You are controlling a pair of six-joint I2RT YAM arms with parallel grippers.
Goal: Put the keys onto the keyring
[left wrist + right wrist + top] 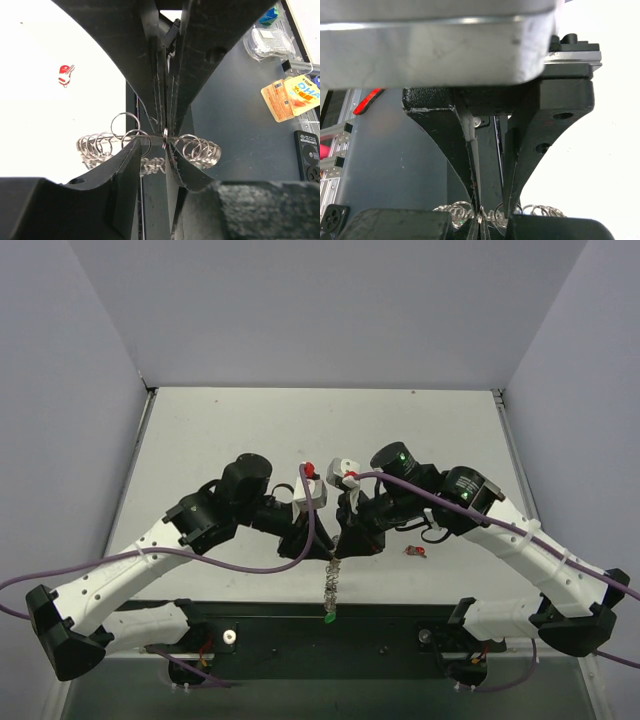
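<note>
The keyring [330, 585], a silvery ring frilled with small loops, hangs between both grippers above the table's front edge. A green key [329, 619] dangles at its bottom. In the left wrist view the keyring [200, 148] runs edge-on across my left gripper [152, 142], whose jaws stand a little apart with nothing pinched between them. My right gripper [165, 131] comes from the opposite side, shut on one small loop of the rim. The right wrist view shows it [480, 222] pinching that loop of the keyring [540, 210]. A red key [415, 552] lies on the table, also in the left wrist view [65, 74].
The black base plate [330, 640] lies just below the hanging ring. Grey walls close the table's left, right and back. Beyond the table edge are orange and yellow packets [290, 97], a plastic bag [267, 42] and a black remote [306, 155].
</note>
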